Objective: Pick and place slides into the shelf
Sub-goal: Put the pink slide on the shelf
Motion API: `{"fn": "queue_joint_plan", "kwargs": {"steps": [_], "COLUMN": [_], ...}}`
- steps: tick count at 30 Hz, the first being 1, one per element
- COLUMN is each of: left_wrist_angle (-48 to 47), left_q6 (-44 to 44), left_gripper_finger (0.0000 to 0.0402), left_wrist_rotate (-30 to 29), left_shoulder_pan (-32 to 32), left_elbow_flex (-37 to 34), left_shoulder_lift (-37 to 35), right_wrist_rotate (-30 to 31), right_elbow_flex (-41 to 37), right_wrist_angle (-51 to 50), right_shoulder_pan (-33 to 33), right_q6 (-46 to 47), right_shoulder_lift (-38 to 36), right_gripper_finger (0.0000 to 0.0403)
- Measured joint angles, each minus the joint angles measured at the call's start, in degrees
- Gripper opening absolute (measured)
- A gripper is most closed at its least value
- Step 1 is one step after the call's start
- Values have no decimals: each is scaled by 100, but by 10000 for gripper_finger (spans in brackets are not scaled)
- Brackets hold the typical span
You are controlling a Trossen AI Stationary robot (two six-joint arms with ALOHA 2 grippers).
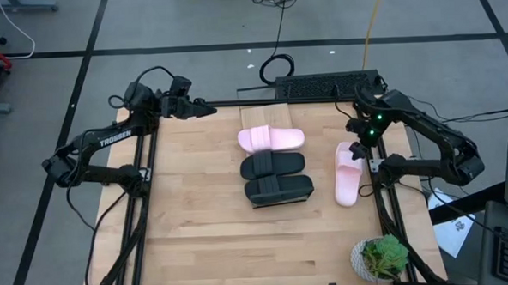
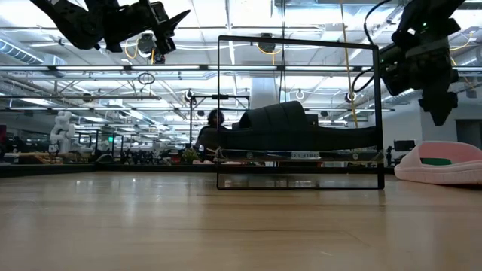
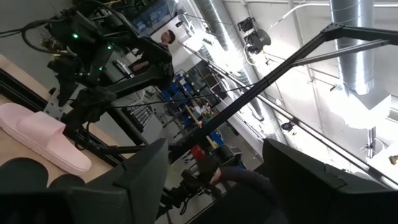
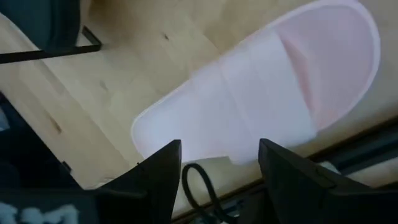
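Three slides lie side by side in a row on the shelf (image 1: 260, 115) in the table's middle: a pink slide (image 1: 271, 140) farthest, then a black slide (image 1: 272, 165) and a second black slide (image 1: 278, 189). In the low view the shelf's thin dark frame (image 2: 297, 38) stands around a black slide (image 2: 301, 132). The other pink slide (image 1: 348, 173) lies sole down on the table near the right edge. My right gripper (image 4: 217, 171) hovers open over this slide's (image 4: 261, 93) far end, clear of it. My left gripper (image 3: 214, 180) is open and raised at the far left.
A potted plant (image 1: 381, 259) stands at the table's near right corner. A keyboard (image 1: 329, 86) and cables lie just past the far edge. Bare wood spreads left of the shelf and along the near side. The table's dark frame rail (image 1: 378, 197) runs beside the loose pink slide.
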Motion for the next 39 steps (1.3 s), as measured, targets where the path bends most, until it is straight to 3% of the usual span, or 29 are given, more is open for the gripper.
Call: {"fn": "queue_joint_plan", "kwargs": {"steps": [4,10,39], "left_wrist_angle": [0,0,0], "left_q6": [24,20,184], "left_gripper_finger": [260,260,260], "left_wrist_rotate": [6,4,205], "left_shoulder_pan": [0,0,0], "left_elbow_flex": [0,0,0], "left_shoulder_lift": [0,0,0], "right_wrist_rotate": [469,260,72], "right_elbow_flex": [-4,-7,-188], "right_wrist_angle": [149,215,841], "right_shoulder_pan": [-88,-338,-347], "right_q6": [-188,-468,-663], "right_shoulder_lift": [319,718,1792], "right_gripper_finger": [203,203,203]}}
